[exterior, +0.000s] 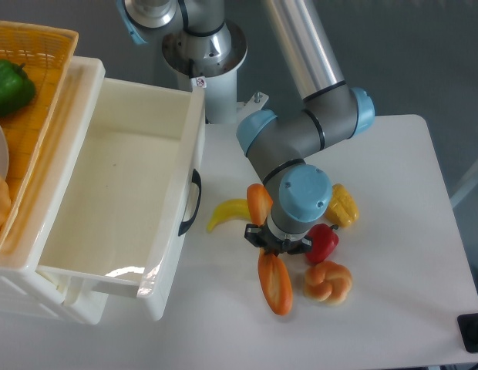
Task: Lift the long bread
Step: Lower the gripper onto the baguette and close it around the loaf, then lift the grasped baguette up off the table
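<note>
Starting nearest the camera and working back:

Drawer: a white plastic drawer (139,193) stands pulled open at the left, its dark handle facing the food.

Knotted bun: a small golden bun (328,281) lies on the white table (401,231), just beside the lower end of the bread.

Long bread: the long bread (274,281) lies lengthwise toward the camera, its middle hidden under the wrist. One orange end shows below the wrist and the other above it, near the banana (227,212).

Gripper: the gripper (275,240) sits across the bread's middle, its dark fingers (254,234) close against the loaf on either side. It looks clamped on the bread, taken at mid-length probably so the loaf balances. Whether the bread is off the table I cannot tell.

Red pepper: a red pepper (324,242) lies just right of the gripper, close enough to be nudged.

Yellow pepper: a yellow pepper (343,205) lies behind it, partly hidden by the blue wrist cap.

Basket: a yellow woven basket (38,92) at far left holds a green pepper (9,86).
</note>
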Available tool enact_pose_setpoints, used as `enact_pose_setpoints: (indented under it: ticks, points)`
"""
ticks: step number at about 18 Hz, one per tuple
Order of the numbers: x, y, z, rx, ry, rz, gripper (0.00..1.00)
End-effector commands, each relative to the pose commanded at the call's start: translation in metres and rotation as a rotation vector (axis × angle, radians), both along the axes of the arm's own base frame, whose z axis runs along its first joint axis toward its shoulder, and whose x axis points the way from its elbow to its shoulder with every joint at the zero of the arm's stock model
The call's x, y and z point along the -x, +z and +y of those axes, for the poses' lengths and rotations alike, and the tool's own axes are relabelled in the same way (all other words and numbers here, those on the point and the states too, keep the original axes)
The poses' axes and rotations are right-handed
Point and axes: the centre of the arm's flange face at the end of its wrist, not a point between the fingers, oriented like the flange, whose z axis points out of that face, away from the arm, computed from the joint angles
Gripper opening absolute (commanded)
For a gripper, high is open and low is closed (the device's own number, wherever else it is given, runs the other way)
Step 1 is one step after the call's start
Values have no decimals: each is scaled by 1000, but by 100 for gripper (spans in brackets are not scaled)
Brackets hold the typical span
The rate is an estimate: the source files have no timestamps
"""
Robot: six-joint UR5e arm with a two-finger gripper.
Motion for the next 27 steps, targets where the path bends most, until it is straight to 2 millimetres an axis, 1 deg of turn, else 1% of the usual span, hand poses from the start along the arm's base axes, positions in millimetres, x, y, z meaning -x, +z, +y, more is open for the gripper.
enact_pose_setpoints:
  ticks: [3, 6, 8, 12, 15, 16, 19, 21, 24, 27]
  points:
    - [1, 15, 1, -15, -8, 20, 7]
    - [-3, 19, 3, -30, -110, 26, 7]
    - [-1, 21, 4, -38, -168, 32, 7]
    - [-2, 36, -3, -43, -173, 48, 7]
    - [-10, 52, -8, -42, -181, 52, 7]
    - [-11, 63, -10, -49, -205, 64, 7]
    - [-11, 85, -27, -62, -269, 73, 7]
    - [-16, 96, -30, -67, -271, 76, 7]
    - [-19, 99, -31, -61, -276, 67, 7]
    - [-22, 99, -28, -63, -283, 66, 7]
